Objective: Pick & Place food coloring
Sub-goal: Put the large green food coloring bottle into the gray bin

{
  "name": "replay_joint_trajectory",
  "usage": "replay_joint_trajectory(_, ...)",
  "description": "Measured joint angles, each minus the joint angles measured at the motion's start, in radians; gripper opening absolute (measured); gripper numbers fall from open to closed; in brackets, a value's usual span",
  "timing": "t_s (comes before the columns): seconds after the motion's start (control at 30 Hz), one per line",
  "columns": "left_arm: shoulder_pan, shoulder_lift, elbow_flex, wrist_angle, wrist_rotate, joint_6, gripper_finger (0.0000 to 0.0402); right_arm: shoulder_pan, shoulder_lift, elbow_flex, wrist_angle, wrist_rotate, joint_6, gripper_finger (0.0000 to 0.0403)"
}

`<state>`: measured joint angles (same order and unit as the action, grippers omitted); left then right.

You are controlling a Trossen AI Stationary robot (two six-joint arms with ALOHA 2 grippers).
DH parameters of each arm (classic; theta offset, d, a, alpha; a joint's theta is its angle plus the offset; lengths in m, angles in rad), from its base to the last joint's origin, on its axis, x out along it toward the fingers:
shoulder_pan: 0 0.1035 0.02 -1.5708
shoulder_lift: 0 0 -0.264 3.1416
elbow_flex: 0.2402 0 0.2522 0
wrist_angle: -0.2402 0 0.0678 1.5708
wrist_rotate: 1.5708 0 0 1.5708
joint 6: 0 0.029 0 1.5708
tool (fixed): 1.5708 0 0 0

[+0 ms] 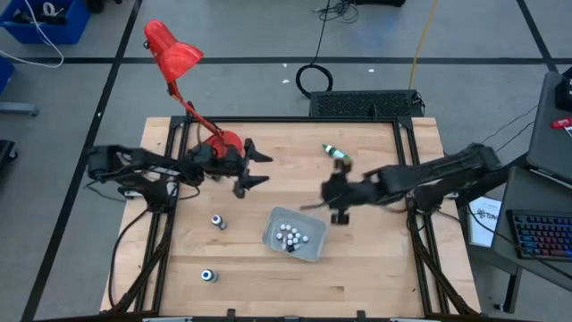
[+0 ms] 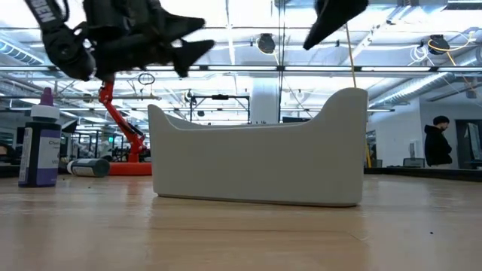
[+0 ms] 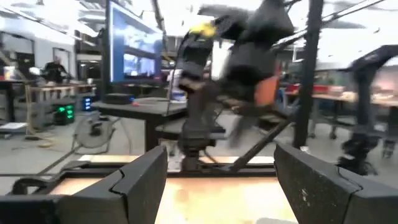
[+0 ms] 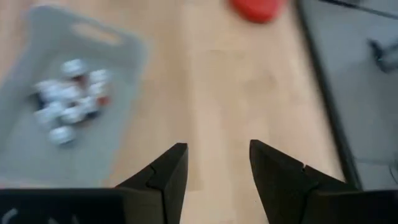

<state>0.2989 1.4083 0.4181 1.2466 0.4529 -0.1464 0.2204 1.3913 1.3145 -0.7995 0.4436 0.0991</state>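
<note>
high view shows the right gripper (image 1: 332, 204) hanging open and empty beside the grey tray (image 1: 271, 234). the left gripper (image 1: 254, 167) hangs open by the red lamp (image 1: 173, 52). pale wood table (image 1: 375, 268), concrete floor. white-capped food coloring vials (image 1: 290, 237) sit clustered in the tray; two bottles (image 1: 217, 221) are outside, one green bottle (image 1: 335, 152) lies far off.

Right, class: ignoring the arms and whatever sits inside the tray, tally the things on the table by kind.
bottles outside the tray: 3
tray: 1
red lamp: 1
total: 5
</note>
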Motion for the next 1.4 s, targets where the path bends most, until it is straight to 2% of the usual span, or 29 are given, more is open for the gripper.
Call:
replay_joint_trajectory(0.1, 0.069, -0.117, -0.061, -0.054, 0.026, -0.041, 0.0294, -0.116, -0.123, -0.154, 0.081, 0.022, 0.02, 0.016)
replay_joint_trajectory(0.27, 0.113, -0.255, -0.167, -0.107, -0.091, -0.038, 0.0294, -0.397, -0.202, -0.394, 0.194, -0.008, -0.055, 0.0166)
replay_joint_trajectory(0.4, 0.113, -0.3, -0.217, -0.094, -0.224, -0.034, 0.0294, -0.625, -0.187, -0.513, 0.377, -0.151, -0.125, 0.0186)
replay_joint_trajectory(0.53, 0.113, -0.305, -0.23, -0.095, -0.244, -0.039, 0.0294, -0.775, -0.121, -0.561, 0.515, -0.346, -0.136, 0.0199)
replay_joint_trajectory(0.63, 0.11, -0.302, -0.23, -0.1, -0.244, -0.038, 0.0294, -0.812, -0.052, -0.563, 0.525, -0.392, -0.141, 0.02)
replay_joint_trajectory(1.07, 0.106, -0.3, -0.229, -0.137, -0.245, -0.04, 0.0294, -0.808, 0.21, -0.559, 0.639, -0.402, -0.173, 0.0194)
replay_joint_trajectory(1.17, 0.104, -0.3, -0.229, -0.14, -0.244, -0.073, 0.0294, -0.808, 0.228, -0.557, 0.641, -0.415, -0.168, 0.0165)
replay_joint_trajectory(1.27, 0.104, -0.3, -0.229, -0.162, -0.245, -0.088, 0.0294, -0.808, 0.225, -0.557, 0.643, -0.421, -0.172, 0.011)
replay_joint_trajectory(1.4, 0.104, -0.3, -0.229, -0.188, -0.282, -0.1, 0.0294, -0.799, 0.201, -0.562, 0.671, -0.445, -0.197, 0.0102)
